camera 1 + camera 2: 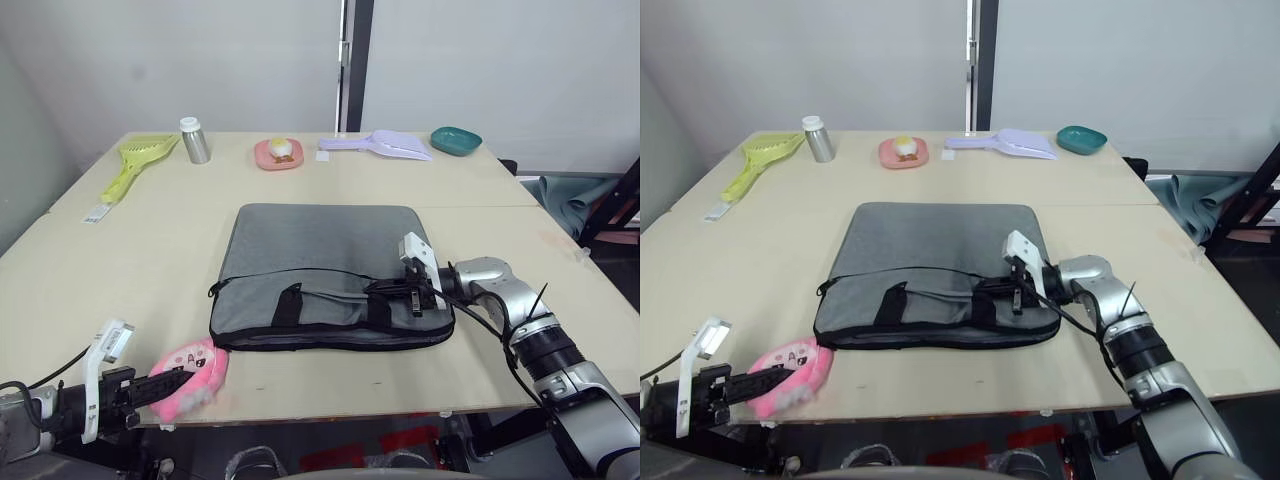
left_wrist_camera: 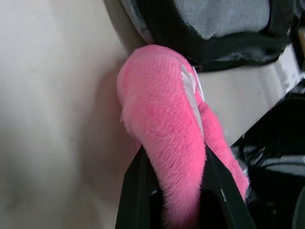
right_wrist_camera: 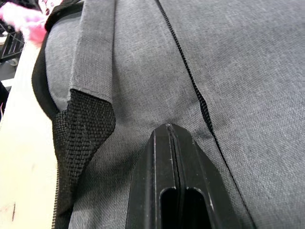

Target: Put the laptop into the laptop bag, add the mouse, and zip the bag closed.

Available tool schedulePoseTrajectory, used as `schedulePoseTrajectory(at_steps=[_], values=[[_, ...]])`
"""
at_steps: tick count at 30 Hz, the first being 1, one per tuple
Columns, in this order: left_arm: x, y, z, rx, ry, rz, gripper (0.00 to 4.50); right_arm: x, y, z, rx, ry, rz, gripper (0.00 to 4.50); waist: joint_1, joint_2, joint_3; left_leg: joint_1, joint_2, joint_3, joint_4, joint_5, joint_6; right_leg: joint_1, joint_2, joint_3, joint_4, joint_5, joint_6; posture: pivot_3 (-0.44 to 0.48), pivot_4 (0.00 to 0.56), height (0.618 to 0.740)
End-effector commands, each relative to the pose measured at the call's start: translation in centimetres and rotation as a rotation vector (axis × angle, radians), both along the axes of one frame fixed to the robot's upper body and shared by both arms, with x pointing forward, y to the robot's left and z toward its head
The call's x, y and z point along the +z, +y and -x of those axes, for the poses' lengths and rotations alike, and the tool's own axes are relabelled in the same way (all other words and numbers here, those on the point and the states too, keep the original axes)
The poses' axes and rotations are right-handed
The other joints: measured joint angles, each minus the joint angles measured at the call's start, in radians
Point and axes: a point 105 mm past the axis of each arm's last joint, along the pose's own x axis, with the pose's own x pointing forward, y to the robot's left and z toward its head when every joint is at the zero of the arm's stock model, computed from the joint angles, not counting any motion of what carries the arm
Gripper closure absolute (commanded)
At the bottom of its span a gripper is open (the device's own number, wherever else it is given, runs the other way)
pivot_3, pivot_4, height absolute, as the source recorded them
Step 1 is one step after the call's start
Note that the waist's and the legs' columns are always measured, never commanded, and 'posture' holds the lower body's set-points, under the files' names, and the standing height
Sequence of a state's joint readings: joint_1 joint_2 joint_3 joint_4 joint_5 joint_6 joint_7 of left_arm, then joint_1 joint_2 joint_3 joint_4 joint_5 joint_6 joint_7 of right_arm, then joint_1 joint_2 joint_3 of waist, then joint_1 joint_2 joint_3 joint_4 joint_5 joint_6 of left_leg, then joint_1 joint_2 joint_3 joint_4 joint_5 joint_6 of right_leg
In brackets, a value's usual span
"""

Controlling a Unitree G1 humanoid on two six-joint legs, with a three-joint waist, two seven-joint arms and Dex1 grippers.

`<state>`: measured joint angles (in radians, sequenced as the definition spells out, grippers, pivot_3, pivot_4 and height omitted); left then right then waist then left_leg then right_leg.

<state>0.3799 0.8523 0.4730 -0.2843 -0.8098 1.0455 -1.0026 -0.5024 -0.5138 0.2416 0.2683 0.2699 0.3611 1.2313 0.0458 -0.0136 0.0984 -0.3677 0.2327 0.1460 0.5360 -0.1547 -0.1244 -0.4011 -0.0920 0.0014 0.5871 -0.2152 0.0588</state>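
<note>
Your left gripper (image 2: 178, 200) sits at the near-left corner of the table (image 1: 120, 250), its two black fingers (image 2: 136, 191) clamped around the pink plush charm (image 1: 192, 372). In the left wrist view the plush bulges out between and above the fingers, and its far end reaches the near-left corner of the laptop bag (image 1: 325, 275), where the black edging shows.

Your right gripper (image 3: 172, 138) rests on top of the bag near its near-right corner, fingers pressed fully together with nothing between them. In the right wrist view the tips lie on the grey fabric just beside the thin black zipper line (image 3: 190, 81), with a black strap handle (image 3: 83, 138) off to one side. From the head camera you see the gripper lying among the handles on the bag's near half.

The bag lies flat in the middle of the table, its long edge facing you, handles toward the near side. You cannot tell whether the zipper is fully shut along the near edge.

Along the far edge of the table, from your left: a yellow-green scoop (image 1: 135, 165), a small metal bottle (image 1: 194, 141), a pink dish (image 1: 278, 153) with a yellowish item in it, a lavender scoop (image 1: 385, 146) and a teal bowl (image 1: 455, 140).
</note>
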Motion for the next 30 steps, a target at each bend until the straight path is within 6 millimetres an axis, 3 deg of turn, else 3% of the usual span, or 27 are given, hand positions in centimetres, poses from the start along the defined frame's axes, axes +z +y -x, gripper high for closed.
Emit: schedulePoseTrajectory(at_steps=[1,8,11,13,16,21,25,28,30], values=[[-1.0,-2.2,0.2,-0.153,-0.018,-0.083,4.29,-6.0,-2.4,1.5,-0.087,0.203,0.190,4.50,0.000,0.001,-0.001,0.000,0.000,0.000,0.000,0.000,0.000,0.000,0.000,0.000,0.000,0.000,0.000,0.000,0.150,0.740],[-0.2,-7.7,-4.0,-0.302,-0.181,-0.176,4.29,-6.1,-2.2,1.9,-0.081,0.206,0.191,4.50,0.015,0.007,-0.007,0.001,-0.001,0.001,-0.001,0.000,0.000,0.003,-0.001,0.001,0.000,0.003,-0.006,0.000,0.150,0.740],[0.7,-9.5,-3.7,-0.395,-0.199,-0.147,4.29,-6.1,-2.3,2.0,-0.086,0.209,0.192,4.50,0.019,0.007,-0.009,0.001,-0.001,0.001,-0.001,0.000,0.000,0.004,0.000,0.001,0.000,0.003,-0.004,0.000,0.150,0.740],[1.2,-10.6,-2.5,-0.547,-0.206,-0.149,4.29,-6.0,-2.4,2.2,-0.089,0.209,0.192,4.50,0.022,0.005,-0.010,0.001,-0.001,0.001,-0.001,0.000,0.000,0.005,0.000,0.001,0.000,0.000,0.000,0.000,0.150,0.740],[0.9,-10.6,-1.3,-0.723,-0.213,-0.210,4.29,-5.9,-2.5,2.2,-0.091,0.209,0.191,4.50,0.021,0.003,-0.011,0.000,-0.001,0.001,-0.001,0.000,0.000,0.005,0.000,0.001,0.000,-0.001,0.001,0.000,0.150,0.740],[1.5,-11.1,-1.5,-0.848,-0.264,-0.211,4.29,-5.7,-2.4,2.2,-0.092,0.204,0.192,4.50,0.007,0.004,-0.014,0.000,-0.001,0.001,-0.001,0.000,0.000,0.006,0.000,0.001,-0.001,0.001,-0.001,0.000,0.150,0.740],[3.0,-12.0,-2.2,-0.823,-0.289,-0.115,4.29,-5.6,-2.4,2.1,-0.092,0.201,0.191,4.50,0.002,0.003,-0.014,0.000,-0.001,0.002,-0.001,0.001,-0.002,0.005,0.000,0.001,-0.001,0.000,-0.001,0.000,0.150,0.740],[1.9,-11.9,-3.3,-0.780,-0.298,-0.170,4.29,-5.6,-2.4,2.1,-0.092,0.201,0.192,4.50,0.002,0.004,-0.014,0.000,-0.001,0.002,-0.001,0.001,-0.002,0.005,0.000,0.001,-0.001,0.000,-0.001,0.000,0.150,0.740],[1.2,-11.8,-5.1,-0.680,-0.312,-0.225,4.29,-5.6,-2.4,2.1,-0.092,0.201,0.192,4.50,0.005,0.005,-0.014,0.000,-0.001,0.002,-0.001,0.001,-0.002,0.006,0.000,0.001,0.000,0.000,-0.001,0.000,0.150,0.740]])
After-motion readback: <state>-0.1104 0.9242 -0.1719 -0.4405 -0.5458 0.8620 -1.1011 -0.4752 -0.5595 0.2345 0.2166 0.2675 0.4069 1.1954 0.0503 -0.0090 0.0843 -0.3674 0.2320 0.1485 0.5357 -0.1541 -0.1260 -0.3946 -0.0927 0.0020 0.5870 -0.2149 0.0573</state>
